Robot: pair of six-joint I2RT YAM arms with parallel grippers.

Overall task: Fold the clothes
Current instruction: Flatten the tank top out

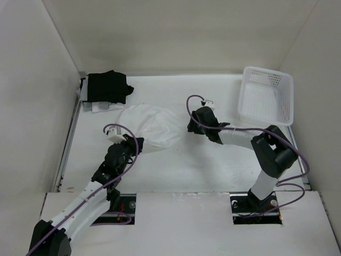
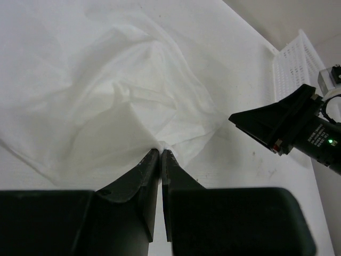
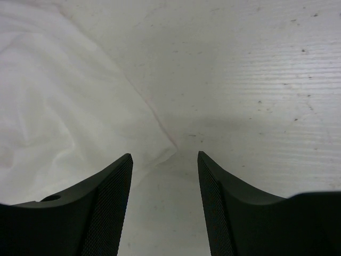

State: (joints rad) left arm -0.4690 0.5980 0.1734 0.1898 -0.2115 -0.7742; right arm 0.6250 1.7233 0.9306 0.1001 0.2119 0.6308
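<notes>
**Item 1, the clothes [image 1: 146, 128].** One thin white garment, lying loose and rumpled on the bench [image 1: 213, 165], left of centre. It is bunched into soft creases, not flat. Its far left end reaches towards the black pile, and its right corner tapers to a point near your right arm [image 1: 240, 138].

**Item 2, left jaws.** Clenched on the clothes. In your left wrist view the two fingers [image 2: 144, 176] meet tip to tip, with a pinch of the near edge of the fabric between them. The cloth fans out from that pinch in radiating folds. Your left arm [image 1: 114, 160] reaches in from the near left.

**Item 3, right jaws.** Released and holding nothing. In your right wrist view the fingers [image 3: 106, 197] stand well apart, low over the bench. The right corner of the clothes lies just ahead of the gap between them, nearer the left finger, and rests on the bench. You cannot tell whether that finger touches the fabric.

**Item 4, black folded garments [image 1: 108, 87].** A stack at the far left corner of the bench, just beside the far end of the clothes. Something pale shows at its near edge, too small to identify.

**Item 5, white lattice basket [image 1: 266, 72].** Plastic, at the far right of the bench, well apart from the clothes and beyond your right arm.

**Item 6, purple cables [image 1: 192, 101].** One loops above each wrist and runs back along its arm.
</notes>
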